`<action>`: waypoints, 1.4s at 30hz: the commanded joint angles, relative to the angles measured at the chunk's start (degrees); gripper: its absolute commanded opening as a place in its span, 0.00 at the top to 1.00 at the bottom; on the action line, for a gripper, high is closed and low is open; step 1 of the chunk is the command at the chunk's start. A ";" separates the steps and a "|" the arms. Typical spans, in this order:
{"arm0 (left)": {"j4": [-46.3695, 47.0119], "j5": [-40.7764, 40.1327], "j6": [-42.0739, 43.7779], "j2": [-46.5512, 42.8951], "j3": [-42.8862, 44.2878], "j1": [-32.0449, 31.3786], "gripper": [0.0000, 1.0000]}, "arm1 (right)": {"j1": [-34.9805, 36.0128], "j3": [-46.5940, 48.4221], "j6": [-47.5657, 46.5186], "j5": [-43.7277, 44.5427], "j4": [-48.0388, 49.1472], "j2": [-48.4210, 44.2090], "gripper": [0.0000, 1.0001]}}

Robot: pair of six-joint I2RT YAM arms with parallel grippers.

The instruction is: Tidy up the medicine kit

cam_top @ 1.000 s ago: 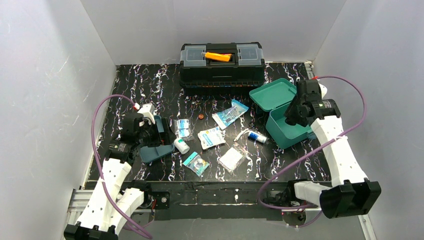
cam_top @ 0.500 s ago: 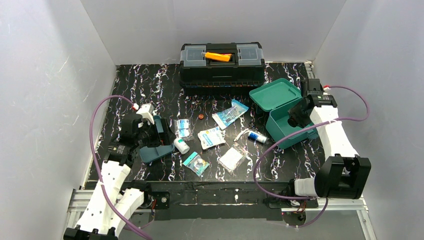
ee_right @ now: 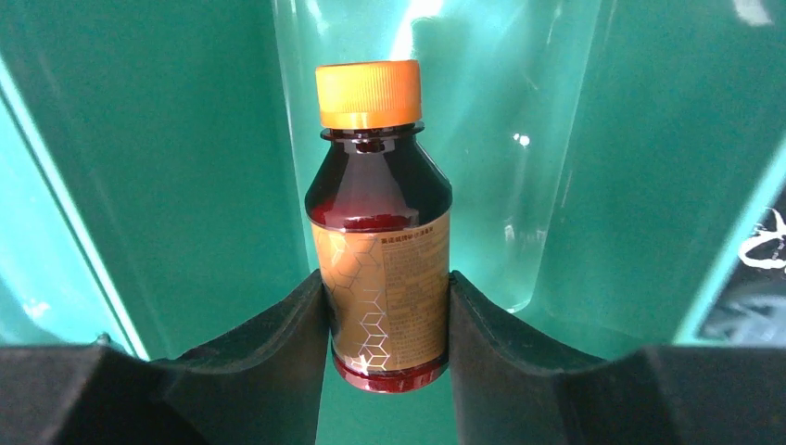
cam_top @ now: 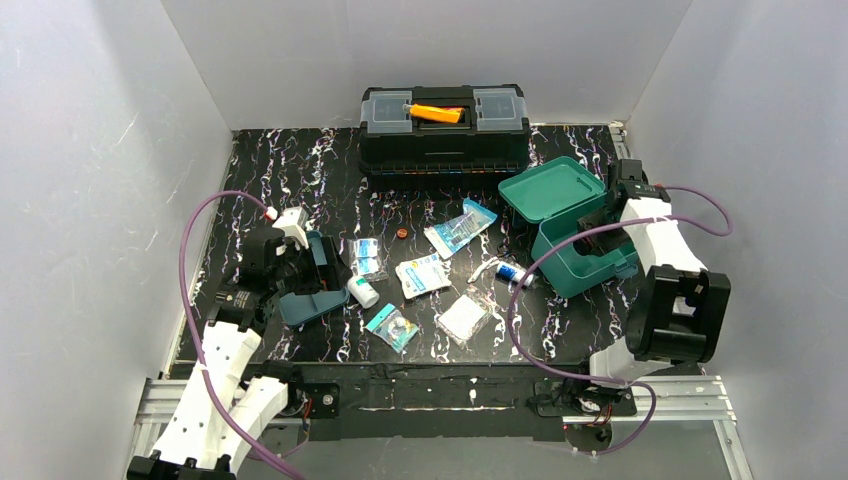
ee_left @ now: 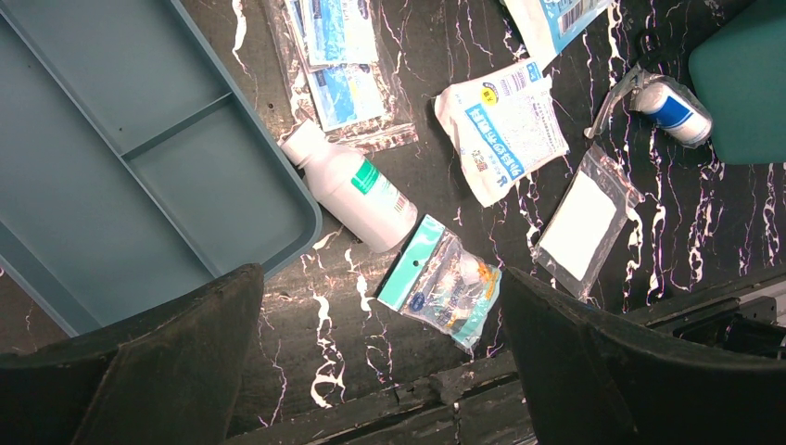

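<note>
Right tool [ee_right: 386, 298] clamps brown bottle [ee_right: 380, 209] inside medicine kit [ee_right: 139, 167]

Plain white walls [cam_top: 90, 150] — three sides, black tabletop [cam_top: 290, 170] (white-veined), even light

Left gripper [ee_left: 378, 287] is hovering with fingers spread wide; right gripper [ee_right: 386, 287], arm reaching forward, is pinching an amber bottle [ee_right: 375, 185]

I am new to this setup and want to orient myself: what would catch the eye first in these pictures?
A brown bottle with an orange cap stands out, gripped by the right gripper inside the open teal medicine kit at the table's right. At the back sits a black toolbox with an orange tool lying on top, and sachets lie scattered mid-table.
</note>
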 commanded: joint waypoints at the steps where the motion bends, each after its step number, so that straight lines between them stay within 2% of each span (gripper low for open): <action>1: -0.28 -0.03 0.09 -0.11 -0.08 0.08 0.01 | -0.62 0.78 2.19 -1.10 2.88 2.64 0.85; 11: -0.36 0.15 0.14 0.91 -0.01 0.11 0.00 | -0.79 1.88 3.19 -2.08 5.34 8.85 0.79; 16: -0.36 0.11 0.18 0.96 0.00 0.06 0.01 | -0.83 2.38 2.61 -1.90 6.53 11.03 0.66; 19: -0.35 0.12 0.18 1.13 0.02 0.12 0.01 | -0.79 2.43 2.13 -1.40 6.80 11.43 0.61; 25: -0.36 0.14 0.20 1.24 0.02 0.11 0.00 | -0.79 3.19 1.36 -1.15 6.70 10.02 0.46; 37: -0.28 0.59 0.17 1.21 0.08 0.07 0.00 | -0.86 8.87 -2.88 0.13 0.69 3.24 0.33; 42: -0.25 0.67 0.13 0.73 -0.02 0.15 0.00 | -0.67 8.79 -7.35 -1.54 0.42 -2.11 0.31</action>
